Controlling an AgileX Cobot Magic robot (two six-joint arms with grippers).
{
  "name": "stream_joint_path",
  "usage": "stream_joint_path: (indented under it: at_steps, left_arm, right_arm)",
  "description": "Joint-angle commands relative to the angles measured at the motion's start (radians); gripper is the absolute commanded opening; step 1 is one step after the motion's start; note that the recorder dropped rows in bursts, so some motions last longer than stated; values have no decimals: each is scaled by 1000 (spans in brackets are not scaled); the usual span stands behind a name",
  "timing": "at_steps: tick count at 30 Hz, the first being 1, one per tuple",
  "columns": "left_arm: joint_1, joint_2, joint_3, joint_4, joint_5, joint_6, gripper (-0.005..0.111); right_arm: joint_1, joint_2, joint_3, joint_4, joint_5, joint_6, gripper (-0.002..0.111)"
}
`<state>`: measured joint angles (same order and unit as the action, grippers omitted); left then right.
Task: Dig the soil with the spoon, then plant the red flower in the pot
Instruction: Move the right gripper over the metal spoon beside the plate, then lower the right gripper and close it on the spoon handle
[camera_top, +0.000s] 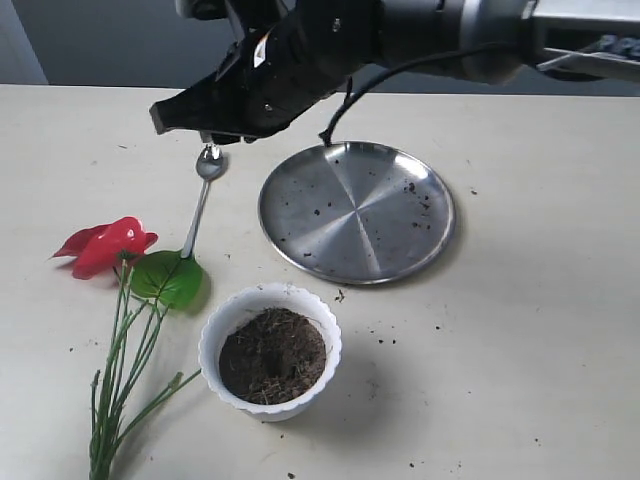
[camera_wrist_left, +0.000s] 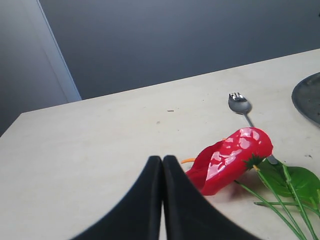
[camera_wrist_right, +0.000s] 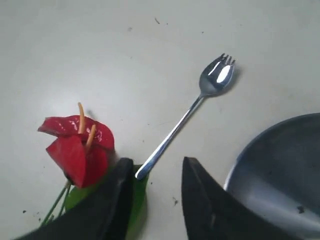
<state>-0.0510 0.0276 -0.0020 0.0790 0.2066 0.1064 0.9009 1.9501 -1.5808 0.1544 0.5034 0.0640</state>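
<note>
The silver spoon (camera_top: 203, 205) lies flat on the table, its small-tined bowl (camera_wrist_right: 216, 77) pointing away from the pot and its handle end resting on a green leaf (camera_top: 168, 278). My right gripper (camera_wrist_right: 157, 164) hovers open above it, and the handle tip shows between the fingers, untouched. From the upper right this gripper (camera_top: 190, 115) reaches across over the spoon's bowl. The red flower (camera_top: 105, 245) lies left of the spoon, stems trailing toward the front edge. The white scalloped pot (camera_top: 222, 335) holds dark soil (camera_top: 272, 355). Well above the table, my left gripper (camera_wrist_left: 162, 160) is shut and empty.
A round steel plate (camera_top: 356, 210) with a few soil crumbs sits right of the spoon and behind the pot. Soil specks are scattered on the table right of the pot. The table's back edge meets a grey wall.
</note>
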Motion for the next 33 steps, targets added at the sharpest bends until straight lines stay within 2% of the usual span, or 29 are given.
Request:
stream_joint_path:
  at_steps: [1,9,18,22,26,33]
  left_arm:
    - [-2,-4,2,-8,-6,-5,0]
    - [-2,-4,2,-8,-6,-5,0]
    - [-2,-4,2,-8,-6,-5,0]
    - [-2,-4,2,-8,-6,-5,0]
    - [-2,-4,2,-8,-6,-5,0]
    - [-2,-4,2,-8,-6,-5,0]
  right_arm:
    - [7,136,-131,35,81,-4,34]
    - [7,384,-423,11,266,-2,34]
    - [7,540,-697,-14,412,0,34]
    - [7,582,-739,-25,443,45,48]
    - [7,605,-739,-76,443,141,48]
    - [49,651,-739,-84,386,174,48]
